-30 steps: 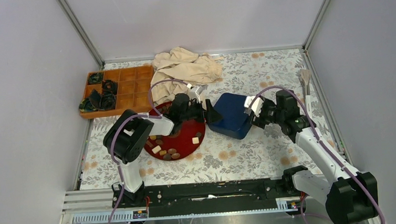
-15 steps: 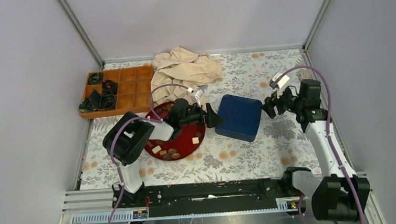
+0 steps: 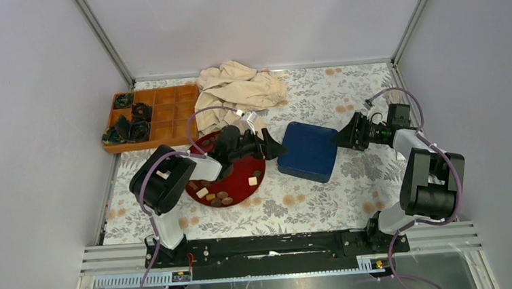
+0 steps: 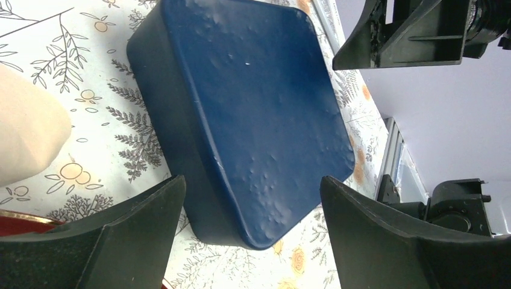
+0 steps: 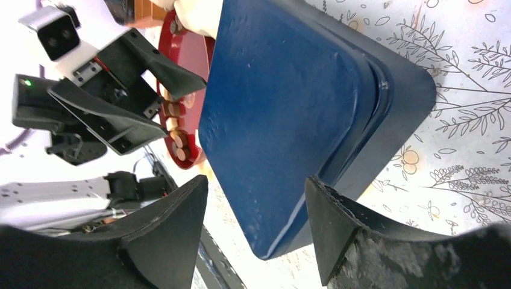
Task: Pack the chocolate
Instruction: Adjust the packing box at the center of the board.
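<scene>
L gripper point(image 3: 272, 147) wide open & R gripper point(image 3: 345, 137) part open, empty, flanking box point(image 3: 308, 152). Risk: a one-sided push shoves it into plate point(image 3: 239, 175), spilling chocolate point(image 3: 221, 197).

Noted white link shells and round black joint housings on left arm point(image 3: 164, 185) and right arm point(image 3: 436, 179). Found purple cables point(image 3: 197, 118) running along both. Recorded left claw point(image 3: 272, 147) and right claw point(image 3: 343, 137) as matt black with wedge-shaped fingers. Observed green lamp point(image 5: 25, 82) lit beside right claw.
</scene>
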Controlling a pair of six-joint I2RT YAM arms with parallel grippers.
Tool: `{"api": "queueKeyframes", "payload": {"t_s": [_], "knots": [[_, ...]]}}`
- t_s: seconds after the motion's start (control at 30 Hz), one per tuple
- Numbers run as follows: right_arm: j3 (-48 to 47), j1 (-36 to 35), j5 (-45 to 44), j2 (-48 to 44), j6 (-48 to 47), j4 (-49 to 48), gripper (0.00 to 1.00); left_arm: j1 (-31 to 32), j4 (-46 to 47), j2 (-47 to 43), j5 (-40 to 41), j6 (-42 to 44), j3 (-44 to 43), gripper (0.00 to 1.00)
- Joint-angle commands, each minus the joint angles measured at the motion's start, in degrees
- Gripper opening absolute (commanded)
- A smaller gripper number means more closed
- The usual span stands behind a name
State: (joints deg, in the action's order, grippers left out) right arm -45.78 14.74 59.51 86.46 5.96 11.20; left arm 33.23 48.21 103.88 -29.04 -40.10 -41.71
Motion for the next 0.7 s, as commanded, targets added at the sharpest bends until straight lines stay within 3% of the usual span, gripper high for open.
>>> {"api": "queueKeyframes", "payload": {"t_s": [0.0,0.27,0.67], "knots": [[0.0,-0.2,2.2,3.0,10.2,-5.5,0.67,-0.5,0.4,3.2,-0.6,0.6,-3.3,0.89],[0.6,-0.2,-4.9,3.5,8.1,-2.5,0.69,-0.4,-0.7,6.0,-2.6,1.0,-5.9,0.88],[1.6,-1.5,9.7,6.7,13.6,-7.2,0.57,0.2,-1.7,8.0,-5.0,1.2,-8.4,0.86]]}}
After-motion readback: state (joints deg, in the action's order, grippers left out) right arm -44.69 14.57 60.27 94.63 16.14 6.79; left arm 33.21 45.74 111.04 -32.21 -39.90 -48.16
